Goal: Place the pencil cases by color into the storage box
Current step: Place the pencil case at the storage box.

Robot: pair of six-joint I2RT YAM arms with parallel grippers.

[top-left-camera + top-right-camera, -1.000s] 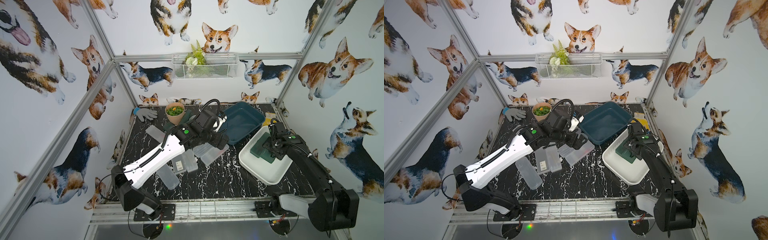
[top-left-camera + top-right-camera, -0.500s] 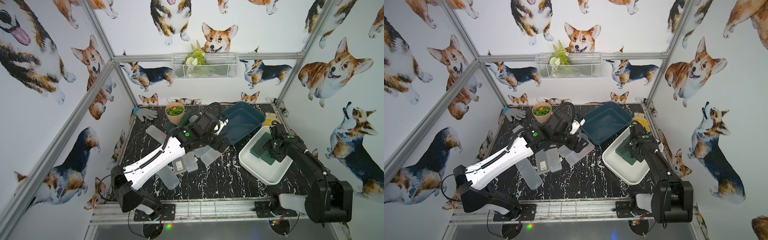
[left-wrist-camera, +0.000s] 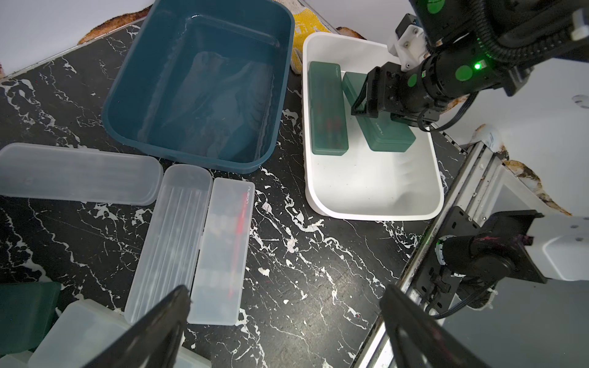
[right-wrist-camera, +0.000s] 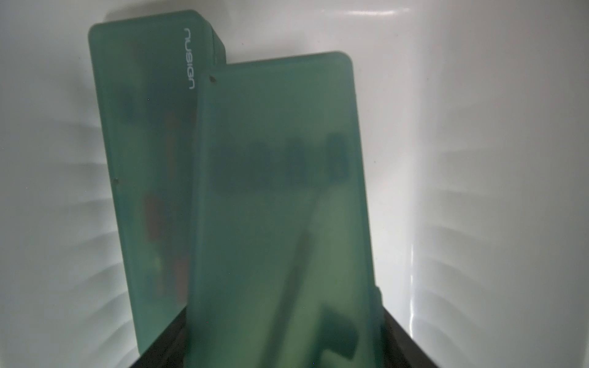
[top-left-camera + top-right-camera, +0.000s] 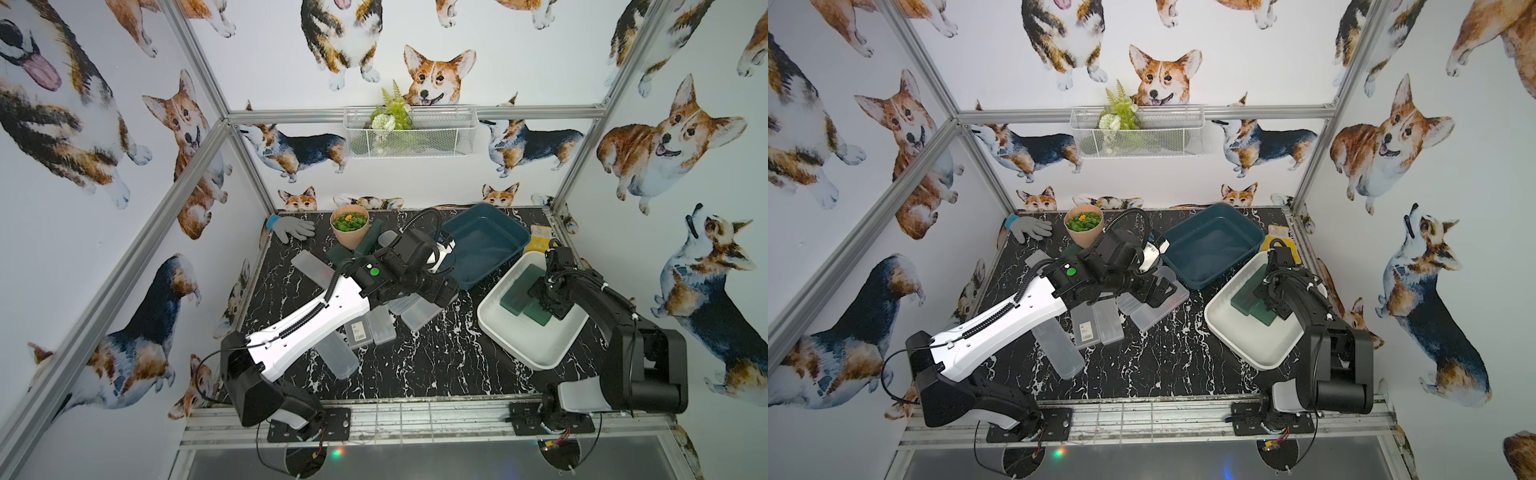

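**Spotter:** What is on your table [image 5: 415,374], biggest first?

**Observer:** Two bins on your right half. The teal storage box [image 5: 478,249] is toward the back wall. The white storage box [image 5: 536,345] is in front of it, their corners close together.

**Spotter:** And the pencil cases?

**Observer:** The frosted pencil cases [image 5: 417,316] lie in a loose heap mid-table, left of the teal storage box, and some overlap (your left arm hides several). Two green ones are inside the white storage box. The flat green pencil case [image 3: 328,108] lies along one wall. The angled green pencil case [image 3: 387,137] is beside it, and in the right wrist view one end overlaps the flat one.

**Spotter:** Your grippers?

**Observer:** Your right gripper [image 3: 366,105] is down in the white storage box, its jaws closed across the width of the angled green pencil case. Your left gripper [image 3: 285,293] hangs over bare table beside the frosted heap, jaws spread wide, holding nothing.
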